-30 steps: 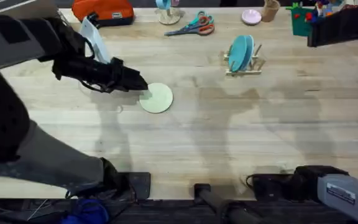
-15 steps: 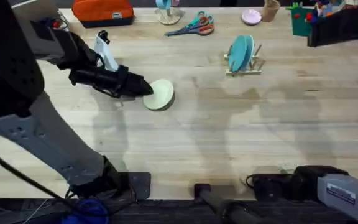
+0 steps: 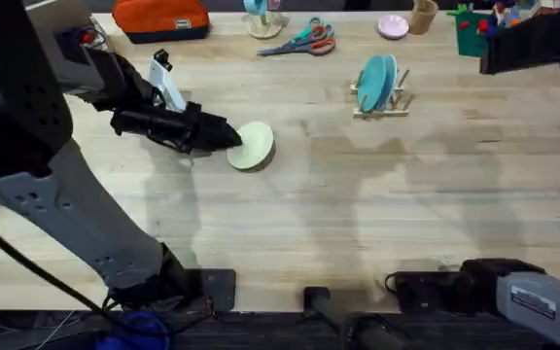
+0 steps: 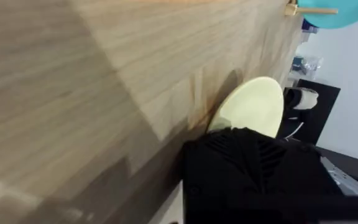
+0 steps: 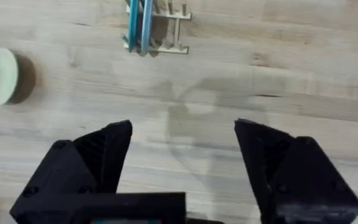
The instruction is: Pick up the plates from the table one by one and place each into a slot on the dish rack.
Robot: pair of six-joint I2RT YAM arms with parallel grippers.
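Now left hand (image 3: 229,139) gripping cream plate's (image 3: 254,147) near edge, tilted off table (image 3: 358,214)

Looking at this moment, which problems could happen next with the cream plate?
The left gripper pinches the cream plate only at its rim, so the glossy plate may slip out or tilt. The dish rack is small and already holds two teal plates; the remaining slot looks narrow, so the new plate could hit them or push the rack.
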